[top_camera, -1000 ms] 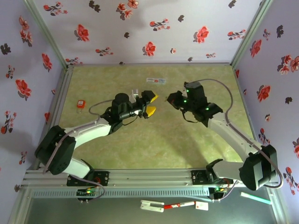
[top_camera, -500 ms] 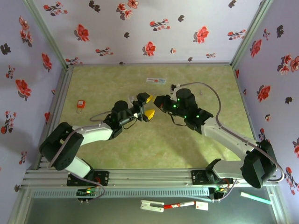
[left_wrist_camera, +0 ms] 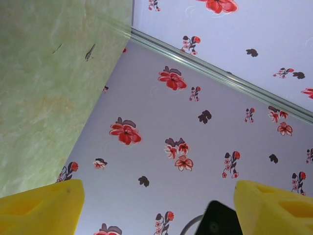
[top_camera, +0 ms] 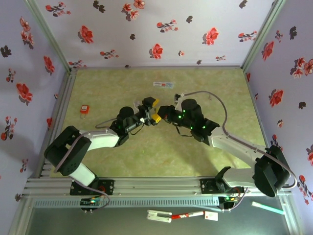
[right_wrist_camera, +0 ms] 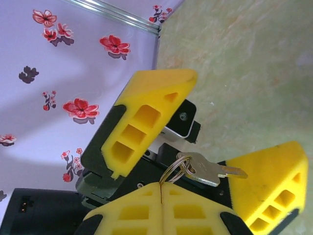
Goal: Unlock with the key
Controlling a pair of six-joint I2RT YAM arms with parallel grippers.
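Starting at the right gripper [right_wrist_camera: 161,188], we see its yellow fingers [right_wrist_camera: 132,215] pressed together and clamped on the key [right_wrist_camera: 210,171] at its ring end, with the silver blade sticking out past the tips. The blade lies in the gap of the left gripper [right_wrist_camera: 242,112], whose fingers [right_wrist_camera: 142,122] stand well apart, one on each side of the key. The blade's tip crosses in front of one of them, and we cannot tell whether it touches. From above, the two grippers are tip to tip over the middle of the table [top_camera: 205,88], the left arm reaching in from the near left and the right arm from the near right. A small red object [top_camera: 84,109] lies by the table's left edge, well apart from both grippers. A white strip [top_camera: 163,84] lies near the far edge. Flowered walls [top_camera: 146,29] stand around the table.
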